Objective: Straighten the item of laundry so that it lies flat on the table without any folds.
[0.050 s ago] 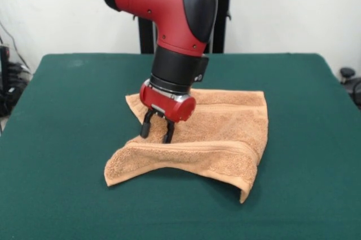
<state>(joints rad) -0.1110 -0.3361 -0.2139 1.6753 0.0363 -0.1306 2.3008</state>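
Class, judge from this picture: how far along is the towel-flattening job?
Done: the towel's far part lies spread on the table. In hand: the gripper is down at the towel, fingers apart, beside the fold. Left: the near edge is doubled over in a raised roll and one corner hangs folded, so it is not yet flat.

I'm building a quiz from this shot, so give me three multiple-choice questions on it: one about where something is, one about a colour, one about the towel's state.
1. Where is the gripper?
A. over the towel
B. over bare table
C. off the table

2. What colour is the table top?
A. white
B. dark green
C. red

3. How does the towel lie?
A. flat, no folds
B. rolled into a tube
C. with its near edge folded over

Answers: 1 A, the fingertips come down onto the cloth near its left edge. 2 B, green felt shows all round the towel. 3 C, the near edge is doubled back in a thick ridge.
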